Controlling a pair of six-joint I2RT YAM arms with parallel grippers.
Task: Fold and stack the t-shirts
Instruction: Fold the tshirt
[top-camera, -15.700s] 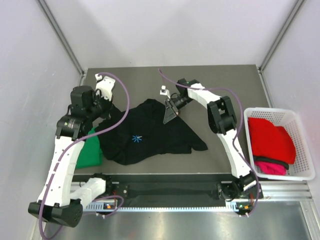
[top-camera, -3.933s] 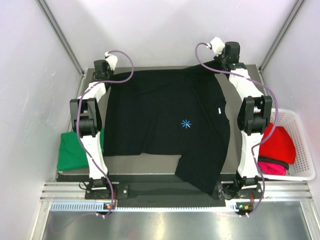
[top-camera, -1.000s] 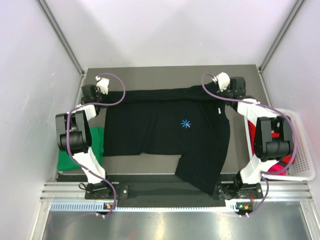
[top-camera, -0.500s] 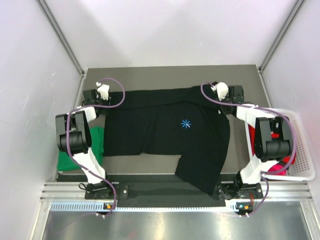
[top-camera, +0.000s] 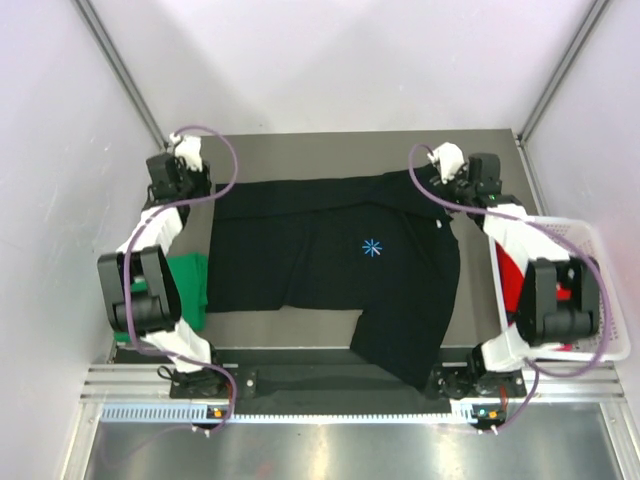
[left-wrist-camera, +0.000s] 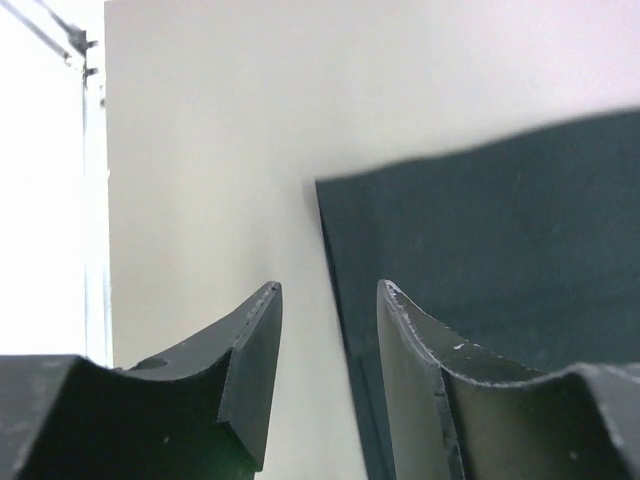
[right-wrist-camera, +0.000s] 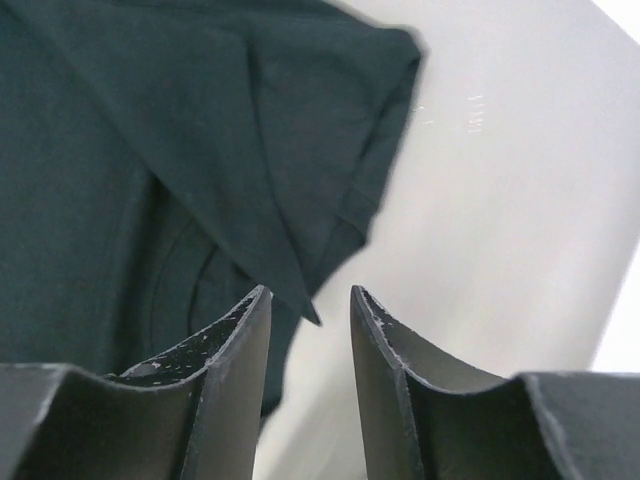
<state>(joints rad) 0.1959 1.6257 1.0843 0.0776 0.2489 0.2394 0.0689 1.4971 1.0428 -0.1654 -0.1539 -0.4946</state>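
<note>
The large black t-shirt (top-camera: 330, 260) lies spread flat on the table, its light-blue starburst (top-camera: 372, 247) facing up and its lower right part hanging over the near edge. My left gripper (top-camera: 196, 184) hovers open by the shirt's far left corner. In the left wrist view the left gripper (left-wrist-camera: 330, 290) holds nothing, and the shirt's edge (left-wrist-camera: 480, 230) lies below and ahead. My right gripper (top-camera: 450, 200) stands open at the far right sleeve. In the right wrist view the right gripper (right-wrist-camera: 310, 295) is empty above a loose sleeve fold (right-wrist-camera: 250, 130). A green t-shirt (top-camera: 186, 285) lies at the left. A red one (top-camera: 508, 272) sits in the basket.
A white mesh basket (top-camera: 605, 300) stands off the table's right edge, partly behind my right arm. Grey bare table (top-camera: 320, 155) stretches beyond the black shirt to the back wall. Metal frame posts rise at both far corners.
Both grippers have opened and let go of the black shirt's far edge. Both have drawn slightly back from it, the left one toward the far left. The shirt stays flat.
</note>
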